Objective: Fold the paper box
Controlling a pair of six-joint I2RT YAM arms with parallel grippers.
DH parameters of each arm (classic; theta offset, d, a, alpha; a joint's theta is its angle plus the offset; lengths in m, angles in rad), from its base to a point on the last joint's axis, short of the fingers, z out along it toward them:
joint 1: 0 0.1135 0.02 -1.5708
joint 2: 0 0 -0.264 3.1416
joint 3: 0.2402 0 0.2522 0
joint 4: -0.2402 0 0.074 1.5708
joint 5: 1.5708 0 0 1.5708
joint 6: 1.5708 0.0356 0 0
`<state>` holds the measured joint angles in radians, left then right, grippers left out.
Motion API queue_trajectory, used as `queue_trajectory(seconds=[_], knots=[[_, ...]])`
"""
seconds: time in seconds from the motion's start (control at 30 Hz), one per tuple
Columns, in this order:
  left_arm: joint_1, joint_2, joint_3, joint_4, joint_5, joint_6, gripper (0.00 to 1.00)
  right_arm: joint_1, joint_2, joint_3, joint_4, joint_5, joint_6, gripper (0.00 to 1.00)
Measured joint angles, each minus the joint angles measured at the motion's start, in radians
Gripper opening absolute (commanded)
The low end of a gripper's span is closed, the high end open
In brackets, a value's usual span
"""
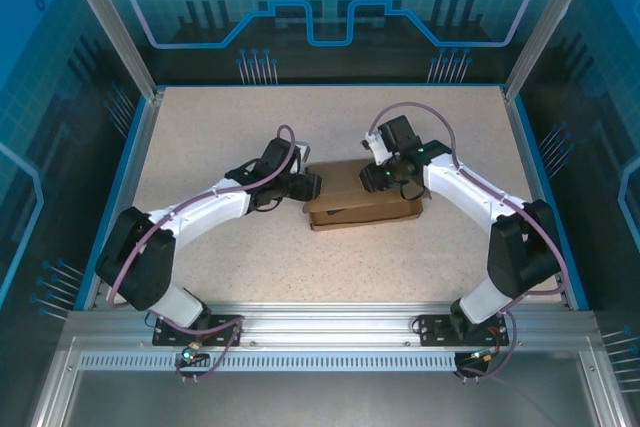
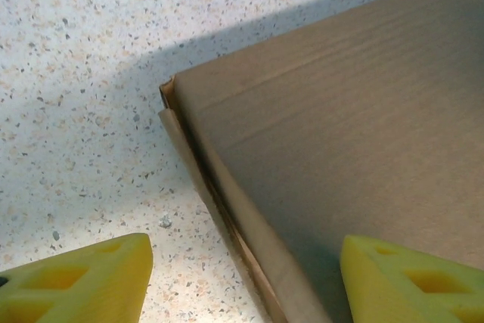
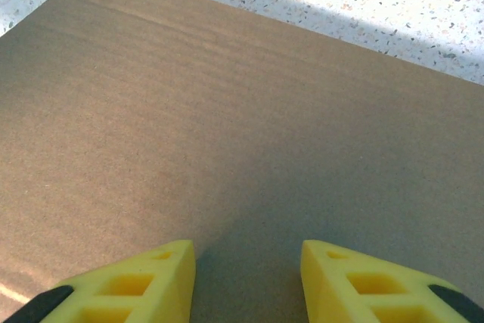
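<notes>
The brown paper box [image 1: 350, 205] lies not quite shut, left fingers [image 2: 76, 281] and right fingers [image 3: 125, 285] both spread apart, gripping nothing.

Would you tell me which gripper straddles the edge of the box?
The left gripper: one finger over the table, the other over the paper box. The right gripper has both over the box.

Partly closed brown paper box [image 1: 362, 199] mid-table

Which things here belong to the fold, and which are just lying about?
Job: box, left gripper, right gripper, both open.
Lying about: one small crumb on the table.
</notes>
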<state>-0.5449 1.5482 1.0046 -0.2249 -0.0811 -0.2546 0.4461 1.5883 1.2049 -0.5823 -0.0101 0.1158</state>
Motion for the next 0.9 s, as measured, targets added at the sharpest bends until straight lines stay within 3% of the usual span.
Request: queue_trajectory(seconds=[0.3,0.67,0.9], knots=[[0.000,0.022,0.000,0.016,-0.008,0.029,0.69,-0.024,-0.004,0.023,-0.010,-0.010,0.003,0.49],[0.000,0.022,-0.014,0.029,-0.008,0.020,0.73,-0.291,-0.025,0.011,0.011,-0.029,0.046,0.64],[0.000,0.022,-0.053,0.052,0.009,0.004,0.74,-0.317,0.000,-0.051,0.024,-0.052,0.058,0.67]])
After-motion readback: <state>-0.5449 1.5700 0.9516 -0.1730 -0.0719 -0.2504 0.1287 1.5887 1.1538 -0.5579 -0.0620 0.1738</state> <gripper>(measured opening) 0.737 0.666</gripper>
